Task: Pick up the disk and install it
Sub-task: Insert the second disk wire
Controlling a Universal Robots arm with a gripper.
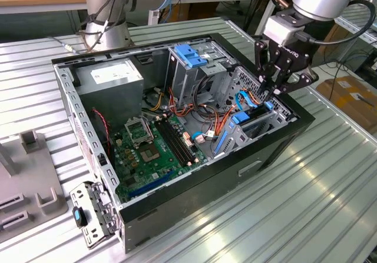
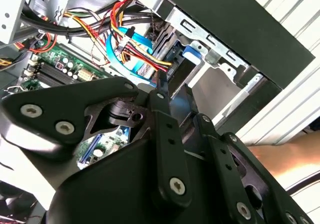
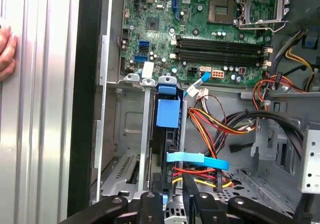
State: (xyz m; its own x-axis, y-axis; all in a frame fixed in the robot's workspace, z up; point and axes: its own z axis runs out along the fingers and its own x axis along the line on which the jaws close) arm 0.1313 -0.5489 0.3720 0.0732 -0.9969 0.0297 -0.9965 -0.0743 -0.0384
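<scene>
One black gripper (image 1: 275, 89), fingers nearly together, hangs above the blue-railed disk (image 3: 167, 115).

Black gripper (image 2: 167, 91) at the drive bay (image 2: 210, 58) — coloured cables (image 2: 135, 58) beside it

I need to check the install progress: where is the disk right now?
The disk stands on edge in the drive bay of the open computer case, at the exterior view's right, directly beneath the gripper and beside the orange and yellow cables.
</scene>
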